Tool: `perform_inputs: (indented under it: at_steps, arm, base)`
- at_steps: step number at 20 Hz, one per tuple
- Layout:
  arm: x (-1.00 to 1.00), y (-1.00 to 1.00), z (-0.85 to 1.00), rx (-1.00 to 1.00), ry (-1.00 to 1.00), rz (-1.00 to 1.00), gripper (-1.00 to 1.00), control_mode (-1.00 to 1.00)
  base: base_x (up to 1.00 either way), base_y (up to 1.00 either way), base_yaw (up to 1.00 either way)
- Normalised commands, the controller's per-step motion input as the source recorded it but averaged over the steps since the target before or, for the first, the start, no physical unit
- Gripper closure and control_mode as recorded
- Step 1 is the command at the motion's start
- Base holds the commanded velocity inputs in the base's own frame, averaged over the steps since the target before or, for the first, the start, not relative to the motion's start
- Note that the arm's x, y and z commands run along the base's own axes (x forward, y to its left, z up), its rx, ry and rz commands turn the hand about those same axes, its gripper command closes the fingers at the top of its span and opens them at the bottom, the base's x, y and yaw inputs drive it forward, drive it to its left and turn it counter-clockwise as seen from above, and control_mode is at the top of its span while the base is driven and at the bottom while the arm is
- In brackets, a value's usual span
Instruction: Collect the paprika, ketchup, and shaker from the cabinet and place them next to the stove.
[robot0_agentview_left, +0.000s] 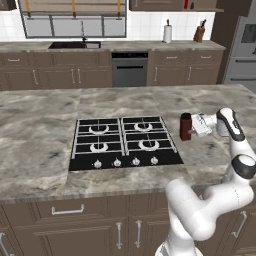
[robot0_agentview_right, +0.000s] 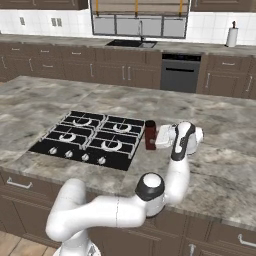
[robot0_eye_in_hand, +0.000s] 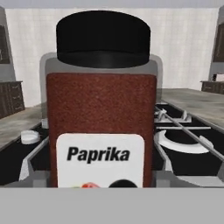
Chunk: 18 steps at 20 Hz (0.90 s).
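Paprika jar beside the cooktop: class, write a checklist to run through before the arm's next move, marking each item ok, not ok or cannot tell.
1. paprika upright: ok.
2. Jar next to the stove, on its right: ok.
3. Jar bottom resting on the counter: cannot tell.
4. end effector released from the jar: cannot tell, fingers are hidden.
5. Jar off the burner grates: ok.
6. Ketchup and shaker placed beside the stove: not ok.

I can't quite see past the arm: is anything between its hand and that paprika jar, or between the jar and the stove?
Nothing visible. The gripper is right at the paprika, which stands upright on the counter just right of the stove, with bare counter between jar and stove.
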Motion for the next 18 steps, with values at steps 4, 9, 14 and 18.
perform_inputs:
  at_steps: [4, 9, 14, 18]
  arm:
    - [0.00, 0.00, 0.00, 0.00, -0.17, 0.00, -1.00, -1.00]
    - [0.00, 0.00, 0.19, 0.00, -0.11, 0.00, -1.00, -1.00]
    - [0.00, -0.01, 0.50, 0.00, -0.01, 0.00, -1.00, -1.00]
    - [0.14, 0.00, 0.85, 0.00, 0.01, -0.04, -1.00, -1.00]
  base:
    - [0.00, 0.00, 0.00]
    - [0.00, 0.00, 0.00]
    - [0.00, 0.00, 0.00]
    - [0.00, 0.00, 0.00]
